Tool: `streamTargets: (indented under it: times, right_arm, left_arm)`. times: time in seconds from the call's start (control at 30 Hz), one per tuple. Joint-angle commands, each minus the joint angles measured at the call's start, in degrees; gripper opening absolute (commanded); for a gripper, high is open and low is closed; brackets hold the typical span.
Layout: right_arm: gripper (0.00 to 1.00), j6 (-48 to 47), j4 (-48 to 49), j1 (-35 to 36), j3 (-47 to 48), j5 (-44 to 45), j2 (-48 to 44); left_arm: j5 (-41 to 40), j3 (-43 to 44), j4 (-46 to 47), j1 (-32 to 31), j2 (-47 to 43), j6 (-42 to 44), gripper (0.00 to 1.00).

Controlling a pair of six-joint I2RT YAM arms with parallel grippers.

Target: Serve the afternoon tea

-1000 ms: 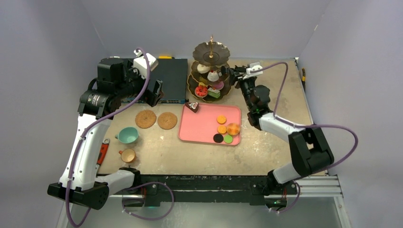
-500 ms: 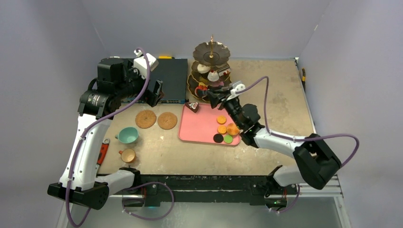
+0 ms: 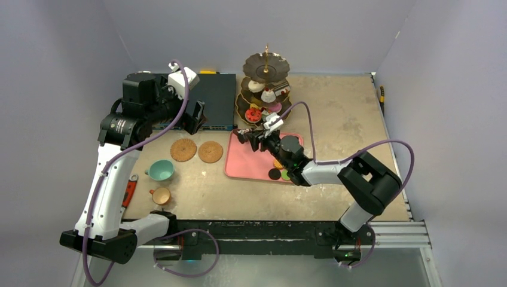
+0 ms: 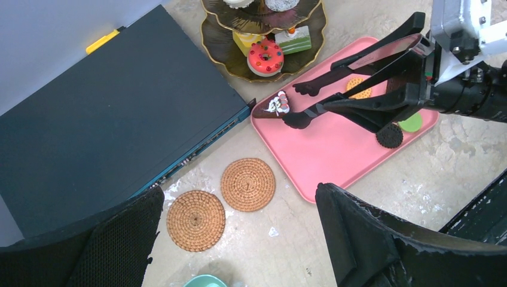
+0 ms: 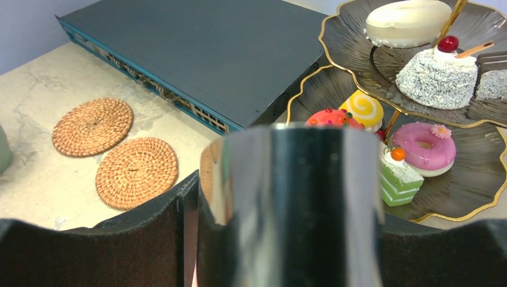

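Pale lilac walls [image 3: 179,30] close round a scuffed tan table [image 3: 347,107]. At its 11 o'clock lies a dark network switch [image 3: 212,95], at 12 the three-tier stand [image 4: 221,55], and just toward 6 from the stand the pink tray [image 4: 335,158].

My right pincer [image 4: 425,63] is clamped on the black tongs [image 4: 365,103]. Their tips stand apart on either side of the chocolate cake slice [image 4: 277,106] at the tray's 11 o'clock corner; whether they touch it I cannot tell. My left pincer [image 3: 196,115] hangs spread wide, holding nothing, near the switch.

What worries me is that the slice sits right at the tray's lip. An off-centre squeeze could, I judge, tip it or nudge it over onto the table. The stand's lower tiers look crowded, so a careless carry might knock the red doughnut [image 4: 265,55] loose.

Two woven coasters [image 4: 247,184] lie bare at the tray's 9 o'clock. The teal cup [image 3: 160,170] and tan cup [image 3: 161,195] sit near the table's 8.
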Motion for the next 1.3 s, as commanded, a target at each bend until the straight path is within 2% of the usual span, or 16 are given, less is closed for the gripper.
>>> streamTargets:
  times: [0.0,0.43,0.53,0.7,0.93,1.13,1.27]
  right_arm:
    - [0.62,-2.3,4.3,0.2,3.8,2.5,1.6]
    - [0.62,-2.3,7.0,0.3,7.9,2.6,10.3]
    - [0.57,-2.3,8.4,0.3,7.8,3.0,11.2]
    - [0.42,-2.3,9.4,0.5,7.4,2.4,10.7]
    - [0.35,-2.2,5.7,0.7,3.8,1.5,3.2]
    - [0.34,-0.9,-3.3,0.7,0.3,2.8,-7.9]
    - [0.34,-0.6,-7.9,-0.7,0.2,7.0,-15.1]
  left_arm:
    - [0.8,2.4,0.4,0.2,-0.5,0.2,0.99]
    - [0.5,3.3,-0.1,0.3,-0.1,0.5,0.99]
    - [0.5,3.0,-0.1,0.3,-0.1,0.5,0.99]
    - [0.5,2.8,0.1,0.2,-0.1,0.6,0.99]
    - [0.5,2.8,0.1,0.2,-0.1,0.6,0.99]
    - [0.8,2.5,0.2,0.2,-0.3,0.5,0.99]
    - [0.8,2.5,0.2,0.3,-0.5,0.6,0.99]
